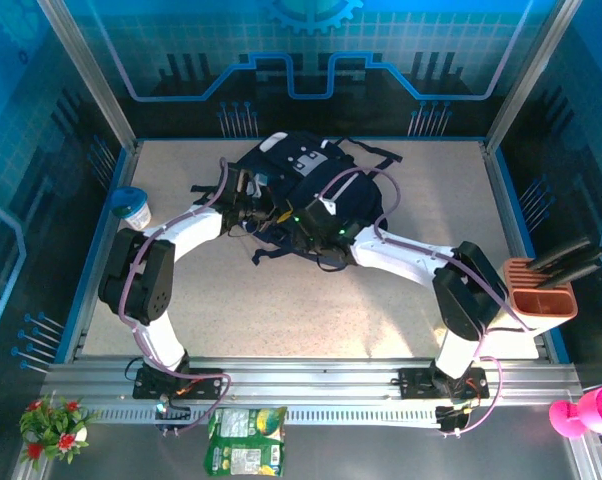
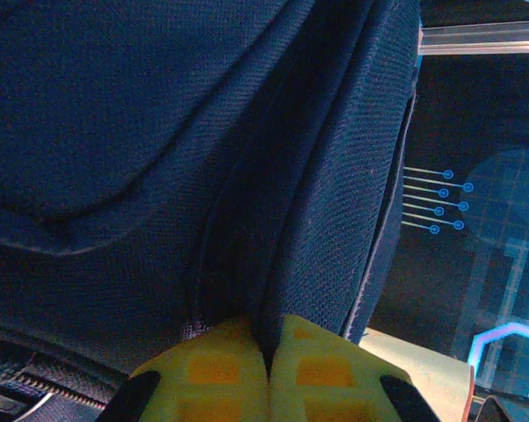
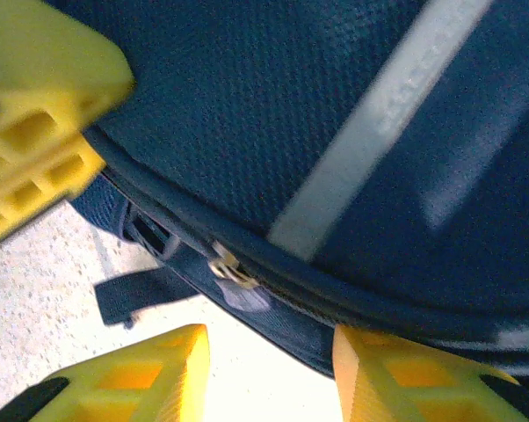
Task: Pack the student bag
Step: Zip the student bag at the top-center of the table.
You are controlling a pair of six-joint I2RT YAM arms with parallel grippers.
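The student bag, dark navy with a thin white stripe, lies at the back middle of the table. My left gripper is at its left side. In the left wrist view this gripper is shut, its yellow pads pinching a fold of the bag's fabric. My right gripper is at the bag's near edge. In the right wrist view it stands open, with the zipper pull just beyond the gap between its fingers. The white stripe crosses the bag above the zipper.
A blue and white round container sits at the table's left edge. An orange holder with dark items stands at the right edge. A loose strap trails onto the tabletop. A green packet lies in front of the arm bases.
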